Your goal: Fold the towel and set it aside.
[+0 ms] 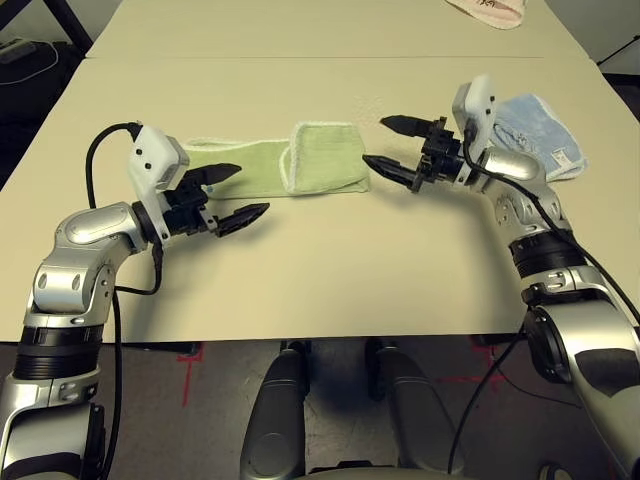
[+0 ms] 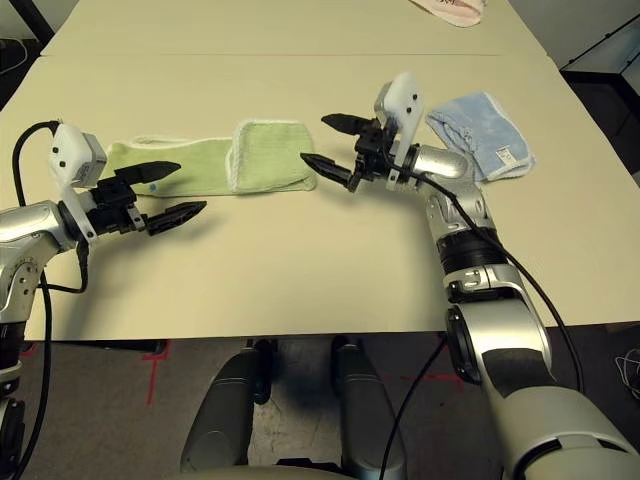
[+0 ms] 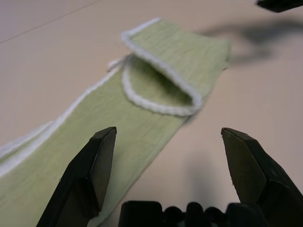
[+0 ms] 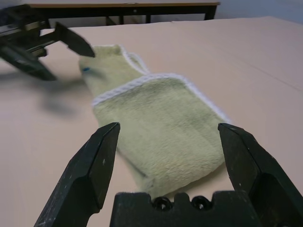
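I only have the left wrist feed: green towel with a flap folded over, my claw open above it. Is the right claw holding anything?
Observer: No. The right claw is open and empty, just off the folded end of the towel.
Operator: Anything else on the table?
Observer: A light blue towel lies folded behind the right arm, apart from the green one.
Operator: That's all?
Observer: A pink towel sits at the table's far edge, partly out of frame.
Operator: Where's my left claw relative to the strip?
Observer: The left claw is at the strip's unfolded end, open, not gripping it.
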